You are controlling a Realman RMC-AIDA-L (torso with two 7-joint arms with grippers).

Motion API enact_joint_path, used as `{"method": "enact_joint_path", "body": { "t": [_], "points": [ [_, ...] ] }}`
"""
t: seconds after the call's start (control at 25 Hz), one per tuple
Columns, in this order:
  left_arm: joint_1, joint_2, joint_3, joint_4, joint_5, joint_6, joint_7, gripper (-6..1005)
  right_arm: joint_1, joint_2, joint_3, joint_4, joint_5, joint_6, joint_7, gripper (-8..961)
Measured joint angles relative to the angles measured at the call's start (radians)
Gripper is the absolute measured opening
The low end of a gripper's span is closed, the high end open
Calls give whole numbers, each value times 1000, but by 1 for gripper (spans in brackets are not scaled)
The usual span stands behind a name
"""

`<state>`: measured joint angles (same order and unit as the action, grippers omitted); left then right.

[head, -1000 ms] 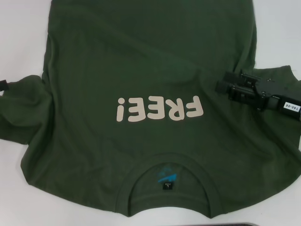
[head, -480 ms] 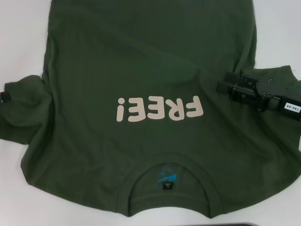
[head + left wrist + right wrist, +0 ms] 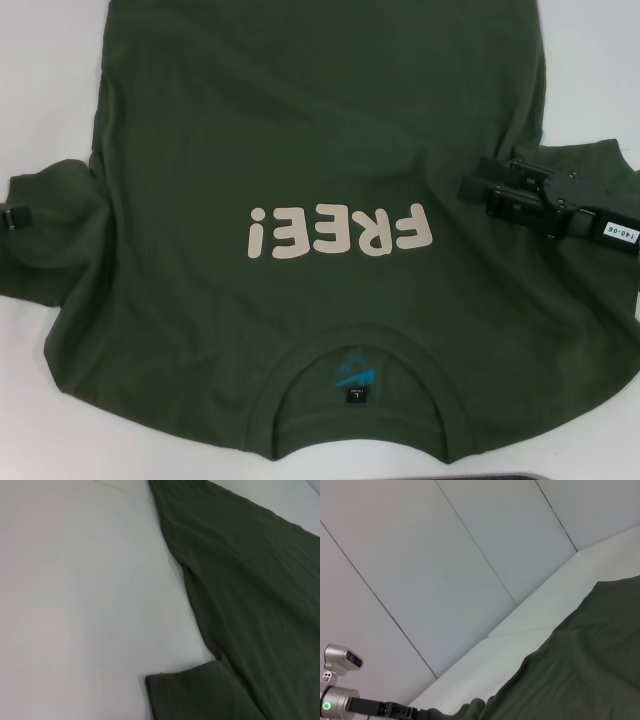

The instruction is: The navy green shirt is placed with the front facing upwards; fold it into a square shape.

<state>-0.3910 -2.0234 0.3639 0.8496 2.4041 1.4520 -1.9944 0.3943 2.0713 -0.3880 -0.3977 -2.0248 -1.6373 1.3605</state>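
The navy green shirt (image 3: 300, 130) lies spread front-up on the white table (image 3: 50, 80). Its cream letters (image 3: 340, 230) read upside down to me, and its collar (image 3: 360, 385) is nearest me. My right gripper (image 3: 475, 192) lies low over the shirt beside the right sleeve (image 3: 590, 290), pointing toward the chest, fingers apart and nothing between them. Only a black tip of my left gripper (image 3: 15, 218) shows at the outer edge of the left sleeve (image 3: 50, 230). The left wrist view shows the shirt's side edge (image 3: 250, 580) and a sleeve hem. The right wrist view looks across the shirt (image 3: 580, 670).
Bare white tabletop flanks the shirt on both sides (image 3: 600, 60). A dark strip (image 3: 560, 476) runs along the near table edge. White wall panels (image 3: 445, 555) stand behind the table, and my left arm (image 3: 340, 702) shows far off in the right wrist view.
The left gripper's tip has slid nearer along the left sleeve edge and a little inward. The right gripper has hardly moved over the shirt.
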Motion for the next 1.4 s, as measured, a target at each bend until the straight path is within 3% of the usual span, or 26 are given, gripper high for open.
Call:
{"method": "enact_joint_path", "body": {
  "t": [0.72, 1.16, 1.28, 1.4],
  "points": [
    [6, -4, -13, 0, -1, -47, -12, 856, 2, 2, 0, 0, 0, 2, 0, 703],
    [-2, -4, -5, 0, 2, -38, -17, 438, 0, 2, 0, 0, 7, 2, 0, 703],
    [-4, -4, -3, 0, 2, -36, -17, 202, 0, 2, 0, 0, 8, 2, 0, 702],
    [-7, -4, -3, 0, 2, -34, -17, 165, 0, 2, 0, 0, 8, 2, 0, 702]
  ]
}}
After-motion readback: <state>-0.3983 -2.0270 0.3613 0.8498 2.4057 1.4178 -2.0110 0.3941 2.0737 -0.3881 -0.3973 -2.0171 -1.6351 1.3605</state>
